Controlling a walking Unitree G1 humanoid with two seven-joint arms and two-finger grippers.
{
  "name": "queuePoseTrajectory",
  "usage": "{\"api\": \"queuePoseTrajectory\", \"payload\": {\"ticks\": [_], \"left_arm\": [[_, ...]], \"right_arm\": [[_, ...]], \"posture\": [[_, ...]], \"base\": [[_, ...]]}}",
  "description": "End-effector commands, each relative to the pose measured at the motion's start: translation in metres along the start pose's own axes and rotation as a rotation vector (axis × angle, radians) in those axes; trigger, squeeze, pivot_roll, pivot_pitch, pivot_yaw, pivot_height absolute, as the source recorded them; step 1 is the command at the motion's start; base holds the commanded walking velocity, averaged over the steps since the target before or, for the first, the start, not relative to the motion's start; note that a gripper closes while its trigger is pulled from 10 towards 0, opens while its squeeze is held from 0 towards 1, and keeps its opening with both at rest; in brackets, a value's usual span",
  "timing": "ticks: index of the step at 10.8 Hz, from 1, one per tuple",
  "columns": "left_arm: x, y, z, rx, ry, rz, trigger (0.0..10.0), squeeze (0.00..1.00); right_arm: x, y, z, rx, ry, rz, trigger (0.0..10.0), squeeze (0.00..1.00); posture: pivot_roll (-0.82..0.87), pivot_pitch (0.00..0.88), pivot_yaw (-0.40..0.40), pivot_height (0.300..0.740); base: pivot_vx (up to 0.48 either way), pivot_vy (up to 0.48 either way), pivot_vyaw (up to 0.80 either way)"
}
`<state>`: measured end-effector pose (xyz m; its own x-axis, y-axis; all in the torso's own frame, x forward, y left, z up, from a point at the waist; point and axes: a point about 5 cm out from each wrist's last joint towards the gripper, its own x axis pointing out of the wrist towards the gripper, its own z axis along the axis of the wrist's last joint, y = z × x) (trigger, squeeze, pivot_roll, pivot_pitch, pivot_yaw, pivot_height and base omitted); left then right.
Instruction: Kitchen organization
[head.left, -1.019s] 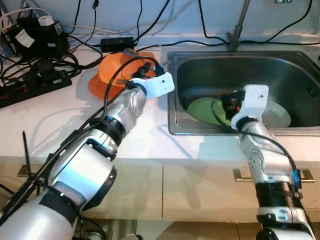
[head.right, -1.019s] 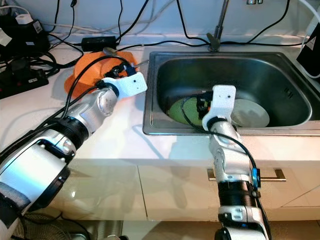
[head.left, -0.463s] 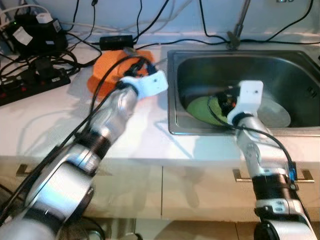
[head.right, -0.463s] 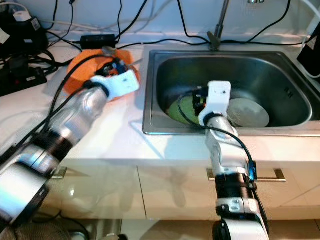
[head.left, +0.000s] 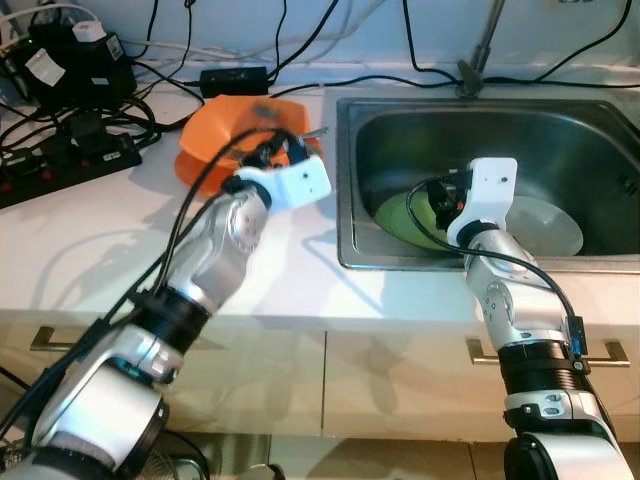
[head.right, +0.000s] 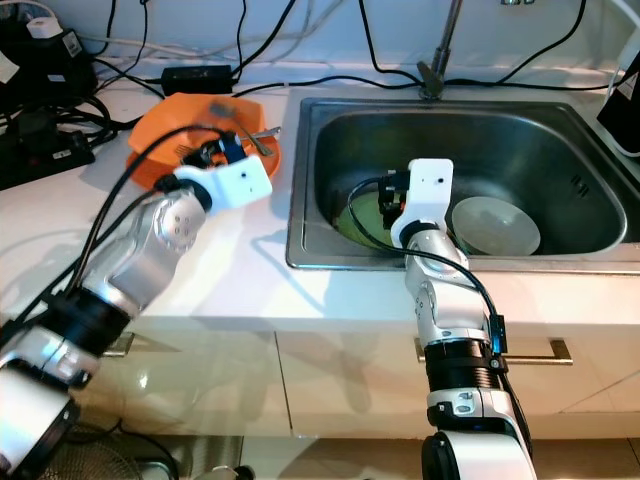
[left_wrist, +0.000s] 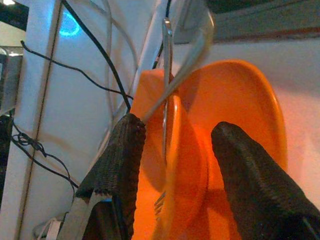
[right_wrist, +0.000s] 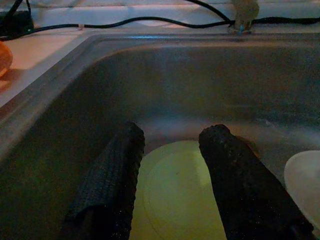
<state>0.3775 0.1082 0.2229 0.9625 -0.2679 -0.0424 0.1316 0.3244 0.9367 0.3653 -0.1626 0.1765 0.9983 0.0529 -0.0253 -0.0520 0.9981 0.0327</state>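
An orange plate (head.left: 225, 135) lies on the white counter left of the sink, with an orange bowl on it holding a fork and a spoon (head.right: 255, 128). My left gripper (left_wrist: 177, 129) hovers open at the bowl's rim, and the cutlery (left_wrist: 167, 95) lies beyond its fingers. Down in the steel sink (head.left: 347, 230) a green plate (head.left: 400, 220) sits beside a white bowl (head.left: 548, 226). My right gripper (right_wrist: 175, 132) hangs open inside the sink over the green plate (right_wrist: 175, 190), holding nothing.
Power strips, adapters and black cables (head.left: 70, 110) crowd the counter's back left. The faucet stem (head.left: 478, 45) rises behind the sink. Bare white counter (head.left: 100, 230) lies in front of the orange plate. A drawer handle (head.left: 600, 352) runs below the sink.
My left gripper has shifted left and a little towards the counter front, uncovering the fork and spoon. My right gripper has shifted slightly left over the green plate.
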Motion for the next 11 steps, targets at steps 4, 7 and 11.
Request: {"api": "queuePoseTrajectory", "payload": {"ticks": [4,7,11], "left_arm": [[-0.001,-0.01,0.022,0.0,-0.077,-0.037,10.0,0.0],[0.006,-0.009,0.031,-0.009,-0.096,-0.008,10.0,0.0],[0.03,-0.015,0.032,0.055,-0.078,0.013,10.0,0.0]], "right_arm": [[0.002,0.003,0.001,0.005,-0.01,0.009,10.0,0.0],[0.0,0.0,0.0,0.003,-0.009,-0.001,10.0,0.0],[-0.001,0.0,-0.001,0.003,-0.011,-0.007,10.0,0.0]], "posture": [[0.15,0.106,0.014,0.74],[0.15,0.111,0.014,0.74],[0.12,0.114,0.024,0.74]], "base": [[0.0,0.0,0.0],[0.0,0.0,0.0],[0.0,0.0,0.0]]}}
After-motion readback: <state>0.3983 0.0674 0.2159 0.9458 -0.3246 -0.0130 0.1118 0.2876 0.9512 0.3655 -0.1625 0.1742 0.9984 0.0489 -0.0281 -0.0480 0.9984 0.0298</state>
